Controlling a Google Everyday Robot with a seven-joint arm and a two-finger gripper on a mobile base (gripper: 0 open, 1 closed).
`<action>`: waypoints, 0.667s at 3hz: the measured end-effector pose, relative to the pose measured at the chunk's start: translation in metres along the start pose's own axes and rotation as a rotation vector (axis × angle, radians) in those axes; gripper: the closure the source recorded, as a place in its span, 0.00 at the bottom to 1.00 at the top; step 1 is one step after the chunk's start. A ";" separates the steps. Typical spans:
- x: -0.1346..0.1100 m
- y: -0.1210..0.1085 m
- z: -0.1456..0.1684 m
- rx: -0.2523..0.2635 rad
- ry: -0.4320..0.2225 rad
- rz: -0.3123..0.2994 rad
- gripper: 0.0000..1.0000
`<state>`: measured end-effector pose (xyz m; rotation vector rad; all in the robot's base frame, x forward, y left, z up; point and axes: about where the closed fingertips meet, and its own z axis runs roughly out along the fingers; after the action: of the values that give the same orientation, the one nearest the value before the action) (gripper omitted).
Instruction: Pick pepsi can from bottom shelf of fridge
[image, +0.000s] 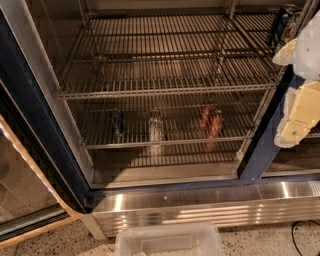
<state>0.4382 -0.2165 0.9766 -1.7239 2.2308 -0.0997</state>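
Note:
The fridge (30, 125) stands open, with a dark blue frame and a steel base panel. The pepsi can (117, 123), small and dark blue, stands upright on the bottom shelf (170, 143), a wire rack, at its left part. My gripper (298, 112), pale yellow and white, hangs at the right edge of the view, in front of the fridge's blue centre post, well right of and apart from the pepsi can.
A clear silvery bottle-like container (155, 128) stands right of the pepsi can. Two red cans (211, 121) stand further right. A wider wire rack (170, 70) lies above, with a dark can (283, 22) at its far right. The glass door (20, 190) is open at left. A clear plastic bin (169, 240) sits on the floor.

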 end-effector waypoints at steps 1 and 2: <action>0.000 0.000 0.000 0.000 0.000 0.000 0.00; -0.019 0.000 0.018 0.021 -0.041 -0.002 0.00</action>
<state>0.4475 -0.1959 0.9632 -1.7016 2.1918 -0.0872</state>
